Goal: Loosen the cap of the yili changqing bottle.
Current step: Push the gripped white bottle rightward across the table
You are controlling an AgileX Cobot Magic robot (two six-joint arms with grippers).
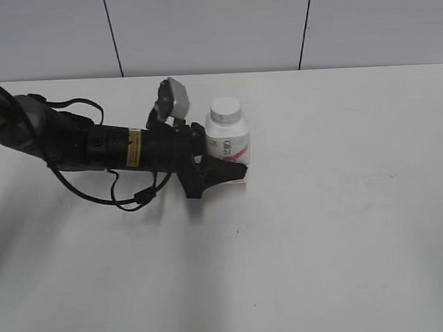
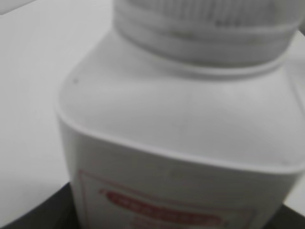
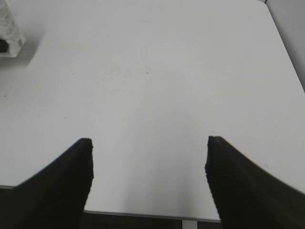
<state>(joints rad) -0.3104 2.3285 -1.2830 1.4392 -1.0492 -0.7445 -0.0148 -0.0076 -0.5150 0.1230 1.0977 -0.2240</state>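
Observation:
The yili changqing bottle [image 1: 228, 141] stands upright at the table's middle, white with a pink-red label. Its ribbed white cap [image 1: 226, 109] sits on the neck. My left gripper [image 1: 223, 168] reaches in from the left and is shut on the bottle's lower body, one finger in front of it. The left wrist view is filled by the bottle [image 2: 181, 124] with the cap [image 2: 205, 28] at the top; the left gripper [image 2: 157, 222] shows only as dark edges at the bottom corners. My right gripper [image 3: 148, 157] is open and empty over bare table, out of the exterior view.
The white table [image 1: 342, 227] stretches to the right and front of the bottle. The bottle's base shows at the far top left of the right wrist view [image 3: 10, 33]. The table's near edge [image 3: 143, 214] lies just below the right fingers.

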